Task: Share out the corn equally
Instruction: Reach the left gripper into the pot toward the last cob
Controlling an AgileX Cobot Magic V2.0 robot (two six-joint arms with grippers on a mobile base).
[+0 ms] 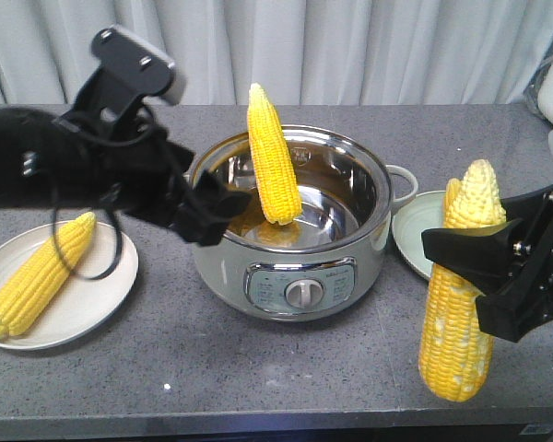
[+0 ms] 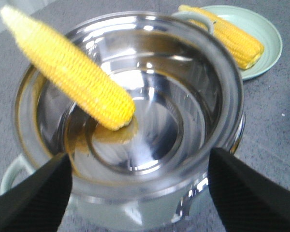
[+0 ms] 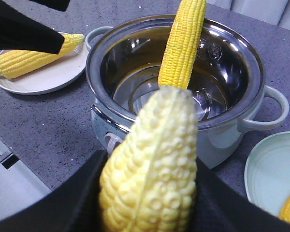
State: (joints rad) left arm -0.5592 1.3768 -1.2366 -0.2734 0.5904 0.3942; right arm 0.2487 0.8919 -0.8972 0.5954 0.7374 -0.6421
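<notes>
Corn in the pot [image 1: 273, 157], a whole husked yellow cob, is stood tip-up inside the round stainless-steel electric pot [image 1: 350, 267] at the middle of the grey speckled tabletop [image 1: 258, 368]. Its blunt end is set on the pot floor and its upper part is leaned on the far rim, the tip reaching well above it. A second yellow cob [image 1: 37, 276] is laid slantwise on the round white plate [image 1: 92, 304] at the left, kept within the rim. A third yellow cob [image 2: 222, 34] is laid across the pale green plate [image 1: 410, 230] at the right, whose edge is just beside the pot's right handle. A fourth cob [image 1: 461, 295], yellow with paler kernel patches, is held upright and tip-up at the near right, in front of the green plate and close to the tabletop's near edge.

The right claw [image 1: 484, 249] is closed around this fourth cob at about mid-length. The left claw [image 2: 142, 193] is spread wide with nothing in it and is poised at the pot's left rim. In the left wrist view its fingers [image 2: 29, 198] are seen at either side of the pot.

Bare grey surface is seen between the pot and the white plate and along the near edge in front of the pot.
</notes>
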